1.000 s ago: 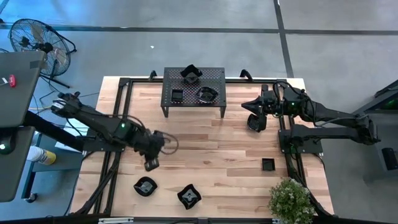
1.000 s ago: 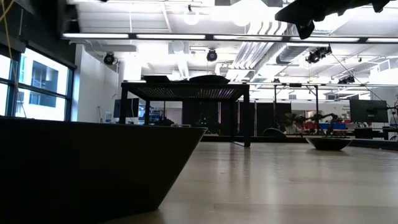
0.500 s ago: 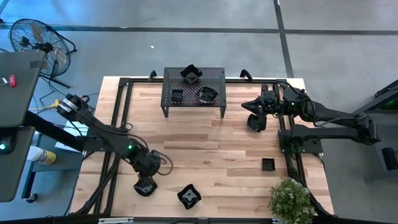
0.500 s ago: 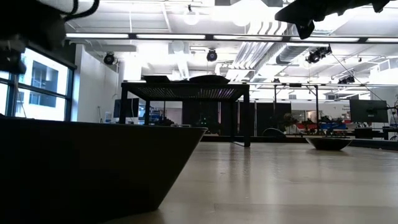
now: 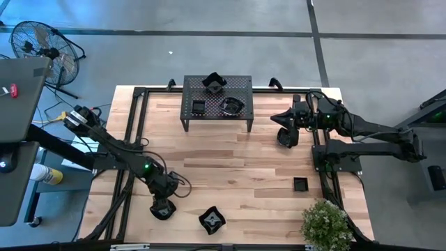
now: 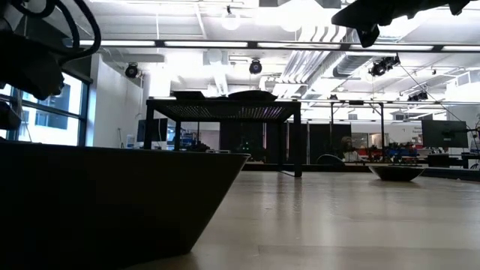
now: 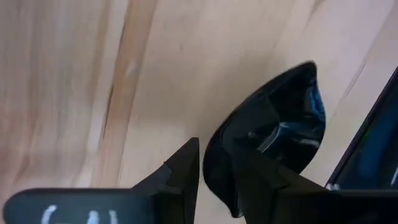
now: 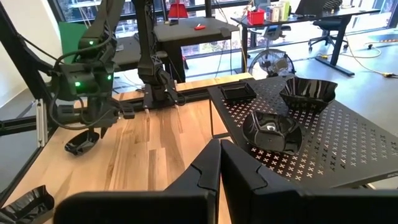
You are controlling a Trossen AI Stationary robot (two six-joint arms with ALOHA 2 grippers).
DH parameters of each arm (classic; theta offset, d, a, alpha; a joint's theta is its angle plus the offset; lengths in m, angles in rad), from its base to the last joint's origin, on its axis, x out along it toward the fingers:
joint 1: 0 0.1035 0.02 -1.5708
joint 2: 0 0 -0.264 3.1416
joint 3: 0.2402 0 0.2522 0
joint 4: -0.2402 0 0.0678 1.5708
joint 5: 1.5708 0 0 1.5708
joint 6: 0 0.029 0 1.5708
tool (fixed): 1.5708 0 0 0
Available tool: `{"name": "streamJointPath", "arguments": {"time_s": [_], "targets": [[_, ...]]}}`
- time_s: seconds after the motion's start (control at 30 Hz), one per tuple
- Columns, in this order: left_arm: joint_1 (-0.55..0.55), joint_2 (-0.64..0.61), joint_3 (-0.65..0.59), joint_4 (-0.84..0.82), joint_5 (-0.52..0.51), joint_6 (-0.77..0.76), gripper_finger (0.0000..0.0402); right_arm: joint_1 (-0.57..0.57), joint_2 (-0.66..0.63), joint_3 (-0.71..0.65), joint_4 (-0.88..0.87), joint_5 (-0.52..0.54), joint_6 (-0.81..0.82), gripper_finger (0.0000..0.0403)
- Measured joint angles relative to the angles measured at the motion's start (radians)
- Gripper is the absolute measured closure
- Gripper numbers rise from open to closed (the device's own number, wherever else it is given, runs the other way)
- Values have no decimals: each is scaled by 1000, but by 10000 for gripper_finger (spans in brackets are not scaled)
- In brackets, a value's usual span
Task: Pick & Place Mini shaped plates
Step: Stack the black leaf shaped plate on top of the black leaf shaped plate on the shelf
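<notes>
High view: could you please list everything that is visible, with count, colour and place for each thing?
rack: one, black, perforated, at the table's far edge
plates on the rack: three, black, on its top
plates on the table: four, black; one under the left pincer, one right of the rack, one near the front edge, one small square near the right arm's base
table: one, light wood
plant: one, green, front right corner
fan: one, black, on the floor, far left
left pincer: dark, low over a plate
right pincer: dark, right of the rack, waiting
</notes>
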State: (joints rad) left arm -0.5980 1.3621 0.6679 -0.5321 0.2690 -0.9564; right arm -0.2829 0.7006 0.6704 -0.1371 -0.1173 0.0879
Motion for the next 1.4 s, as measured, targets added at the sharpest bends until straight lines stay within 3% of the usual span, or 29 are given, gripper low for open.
{"name": "streamJointPath", "arguments": {"time_s": [0.2, 0.4, 0.7, 0.87, 1.07, 1.2, 1.4], "targets": [[0, 0, -38, 10, 30, 9, 329, 0, 0, 0, 0, 2, 0, 396], [2, 0, -39, 10, 58, 28, 393, 0, 0, 0, 0, 8, 0, 396], [36, -6, 73, -26, 50, 29, 399, 0, 0, 0, 0, 31, -2, 396], [180, -13, 204, -113, -20, 144, 400, 0, 0, 0, 0, 31, -9, 396], [472, 35, 324, -135, -67, 337, 401, 0, 0, 0, 4, 29, -9, 396], [608, 150, 400, -143, -95, 492, 401, 0, 0, 0, 3, 21, 0, 396], [689, 350, 533, -125, -132, 614, 401, 0, 0, 0, -1, 17, 1, 396]]}}
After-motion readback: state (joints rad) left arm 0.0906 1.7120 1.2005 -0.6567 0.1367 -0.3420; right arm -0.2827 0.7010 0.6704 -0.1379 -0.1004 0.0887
